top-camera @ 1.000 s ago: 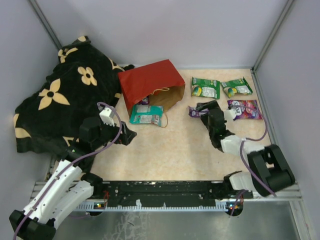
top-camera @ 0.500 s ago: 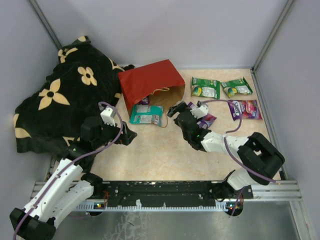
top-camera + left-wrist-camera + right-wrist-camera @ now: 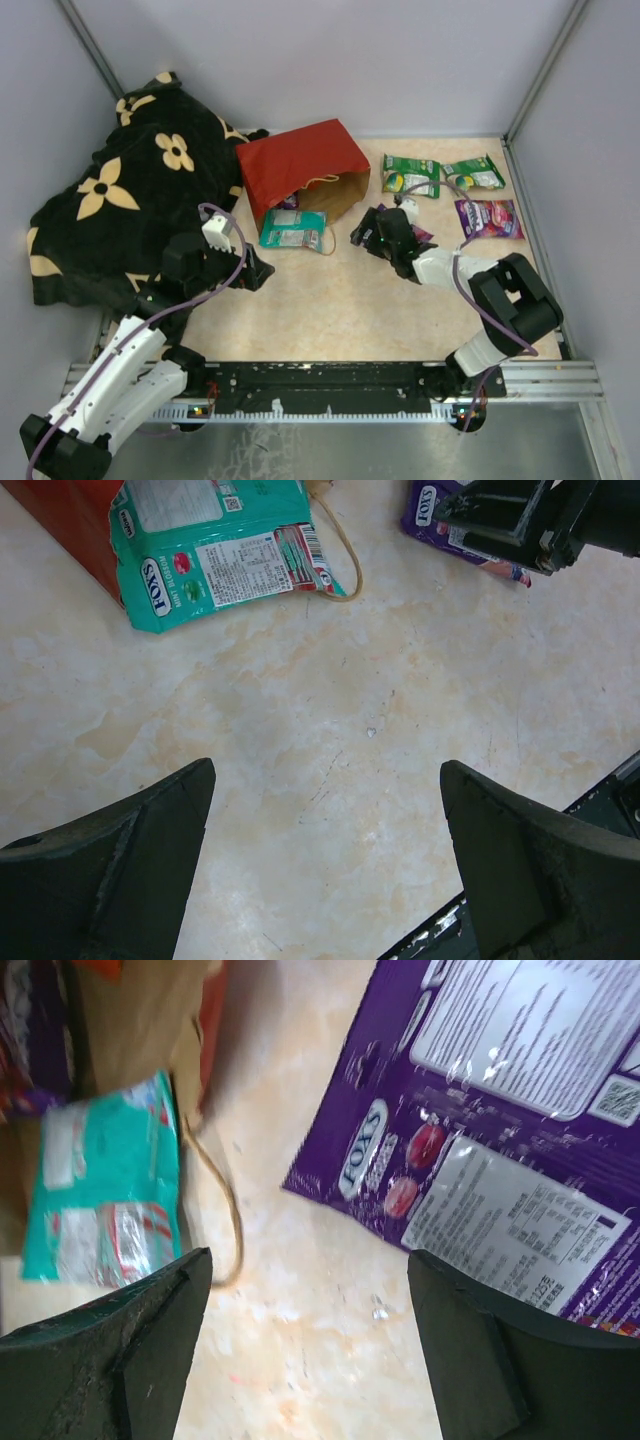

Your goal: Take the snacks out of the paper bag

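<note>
**Four packets out, more left at the bag's mouth**

The red paper gift bag (image 3: 300, 165) lies on its side on the table (image 3: 340, 300), with its brown mouth open toward the arms. Two flat green snack packets (image 3: 411, 176) and a purple-pink packet (image 3: 488, 218) lie well clear at the far right. A dark purple packet (image 3: 480, 1160) lies just beside the right pincer (image 3: 372, 232), so I judge four delivered. A teal packet (image 3: 292, 229) rests at the mouth, touching the bag, and another purple packet (image 3: 288, 201) shows inside. What lies deeper is hidden. The right pincer hovers with its jaws wide apart and nothing between them. The left pincer (image 3: 325, 860) is spread fully and is also empty.
</note>
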You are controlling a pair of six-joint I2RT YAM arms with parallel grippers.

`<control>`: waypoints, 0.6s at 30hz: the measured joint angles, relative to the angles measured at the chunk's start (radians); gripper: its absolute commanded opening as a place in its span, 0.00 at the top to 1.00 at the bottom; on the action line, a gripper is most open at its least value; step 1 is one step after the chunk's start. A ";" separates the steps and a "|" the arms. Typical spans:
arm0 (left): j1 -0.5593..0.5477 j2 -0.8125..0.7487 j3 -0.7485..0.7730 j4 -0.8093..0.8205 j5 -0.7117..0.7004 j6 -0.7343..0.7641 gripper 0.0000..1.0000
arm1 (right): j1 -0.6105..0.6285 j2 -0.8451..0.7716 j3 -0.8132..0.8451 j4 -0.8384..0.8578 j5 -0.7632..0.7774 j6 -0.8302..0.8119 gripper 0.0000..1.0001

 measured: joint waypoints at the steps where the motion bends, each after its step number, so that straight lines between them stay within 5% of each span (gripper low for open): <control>1: 0.000 0.000 0.000 0.000 0.001 0.000 0.00 | 0.000 0.000 0.004 -0.015 -0.028 -0.036 0.20; 9: 0.000 0.007 0.000 -0.001 0.011 0.000 0.00 | -0.027 0.000 0.011 -0.196 -0.209 -0.225 0.18; 18: 0.000 0.017 0.000 -0.002 0.018 0.000 0.00 | -0.195 -0.018 0.020 -0.264 -0.270 -0.277 0.17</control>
